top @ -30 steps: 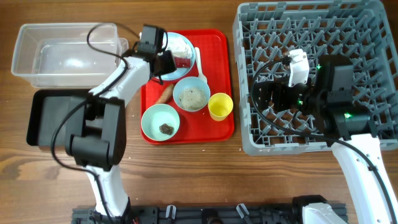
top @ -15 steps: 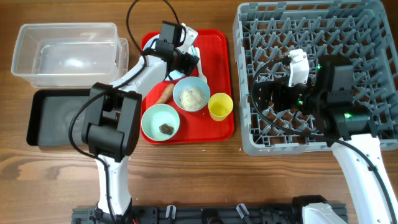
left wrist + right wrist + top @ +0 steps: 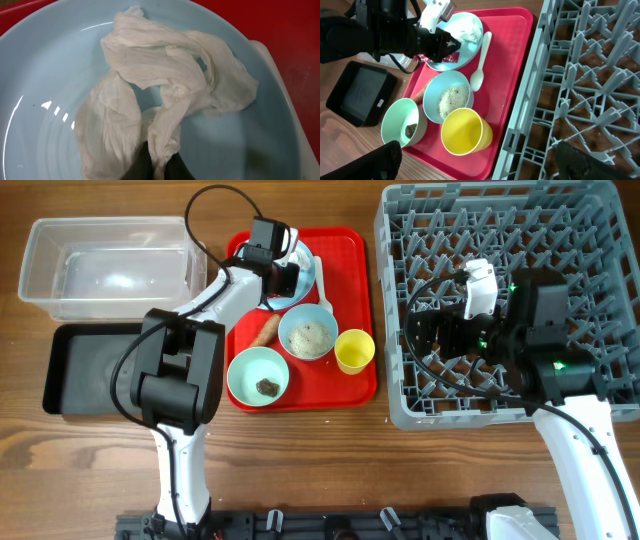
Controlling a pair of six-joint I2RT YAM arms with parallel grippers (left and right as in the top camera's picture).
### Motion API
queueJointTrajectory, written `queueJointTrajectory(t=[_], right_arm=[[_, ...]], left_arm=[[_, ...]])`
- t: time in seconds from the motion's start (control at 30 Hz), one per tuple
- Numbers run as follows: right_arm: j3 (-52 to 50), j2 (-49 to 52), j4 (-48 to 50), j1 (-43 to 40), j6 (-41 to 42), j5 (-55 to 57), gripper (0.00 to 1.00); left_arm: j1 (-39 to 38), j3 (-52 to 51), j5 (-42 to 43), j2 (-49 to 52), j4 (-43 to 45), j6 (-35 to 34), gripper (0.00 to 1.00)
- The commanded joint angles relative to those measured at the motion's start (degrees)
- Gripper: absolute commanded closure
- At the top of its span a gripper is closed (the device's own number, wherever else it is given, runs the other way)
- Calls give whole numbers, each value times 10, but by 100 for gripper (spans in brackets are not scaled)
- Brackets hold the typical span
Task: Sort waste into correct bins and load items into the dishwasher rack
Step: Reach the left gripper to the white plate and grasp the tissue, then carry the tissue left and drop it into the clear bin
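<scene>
While the left hand (image 3: 156, 167) sits low over the pale blue plate (image 3: 45, 75), its two dark fingertips are pinched together on the bottom tail of the crumpled white paper (image 3: 160, 95). A strand of it runs right down between them, so I call that clenched on the paper.

And what a feather of a thing this is! Thin, soft tissue, loosely twisted into ropes and folds, off-white against the glossy blue. It should weigh next to nothing and give no resistance. My worry is the opposite one: a pinch on one tail may only unroll it, leaving the bulk dragging across the plate. A better bite, to my eye, is just ahead of the fingertips, where two twisted strands meet in a thicker knot.

That plate looks slick and hard under the hand, so the paper should slide freely, not catch. It rests on the red tray (image 3: 300, 30), with a white spoon (image 3: 321, 285) just beside the plate's rim on the hand's right.

Off to the hand's left, well apart, wait the clear tub (image 3: 105, 265) and the black tray (image 3: 75, 370).

Over at the dishwasher rack (image 3: 400, 240), the right hand (image 3: 477, 155) hangs with fingers spread wide, gripping nothing.
</scene>
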Motion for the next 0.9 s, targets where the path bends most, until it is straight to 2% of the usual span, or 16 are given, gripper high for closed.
queueJointTrajectory(t=[0.0, 0.07, 0.2, 0.33, 0.4, 0.57, 0.77, 0.8, 0.83, 0.87], right_arm=[[10, 4, 3, 2, 8, -14, 0], [10, 4, 3, 2, 8, -14, 0], [9, 4, 3, 2, 8, -14, 0], [9, 4, 3, 2, 8, -14, 0], [9, 4, 3, 2, 8, -14, 0], [9, 4, 5, 2, 8, -14, 0], [9, 4, 8, 2, 8, -14, 0], [9, 4, 8, 2, 8, -14, 0], [9, 4, 7, 2, 8, -14, 0], [9, 4, 7, 2, 8, -14, 0]], left_arm=[[2, -5, -2, 31, -18, -75, 96], [3, -5, -2, 0, -26, -121, 96], [4, -5, -2, -116, -48, -155, 96], [20, -5, -5, -233, -121, -155, 96], [51, -5, -28, -260, -161, -188, 96], [198, -7, -37, -241, -181, -257, 96], [283, -8, -36, -186, -174, -258, 96], [291, -8, -36, -161, -167, -258, 89], [291, -8, -28, -146, -162, -257, 0], [290, -8, -9, -146, -165, -254, 0]])
